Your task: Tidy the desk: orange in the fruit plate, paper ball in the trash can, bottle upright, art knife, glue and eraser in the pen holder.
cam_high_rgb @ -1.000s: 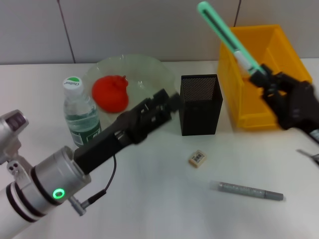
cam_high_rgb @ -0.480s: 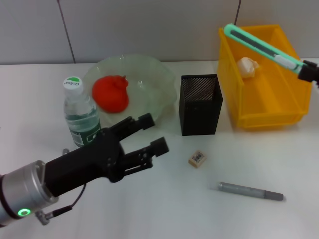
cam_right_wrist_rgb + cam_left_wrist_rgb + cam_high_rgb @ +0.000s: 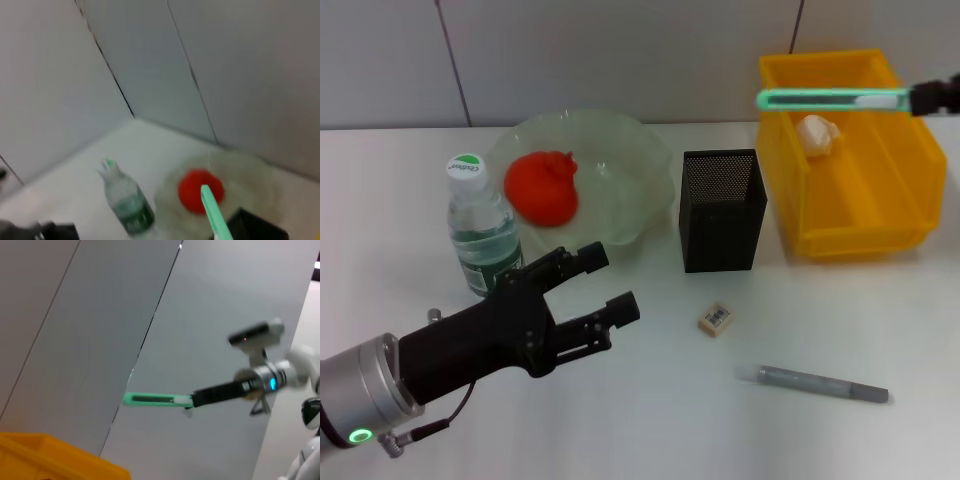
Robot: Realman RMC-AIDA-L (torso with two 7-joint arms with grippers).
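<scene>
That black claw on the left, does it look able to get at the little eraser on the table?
Probably yes. The left gripper hovers open above bare table, and the eraser lies close beside it with nothing between them. The pen holder stands farther back, out of the way.

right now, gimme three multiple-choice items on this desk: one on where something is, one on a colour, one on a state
1. Where is the paper ball?
A. in the yellow bin
B. on the fruit plate
C. in the pen holder

2. What colour is the art knife held by the right gripper?
A. red
B. green
C. black

3. How does the bottle stand?
A. on its side
B. upside down
C. upright

Answers:
1 A: the white ball lies inside the yellow bin, at its far end.
2 B: its long body is mint green, held level above the bin.
3 C: its cap points up, beside the fruit plate that holds the orange.

The left gripper hovers open in front of the bottle; the eraser lies on the table.
</scene>
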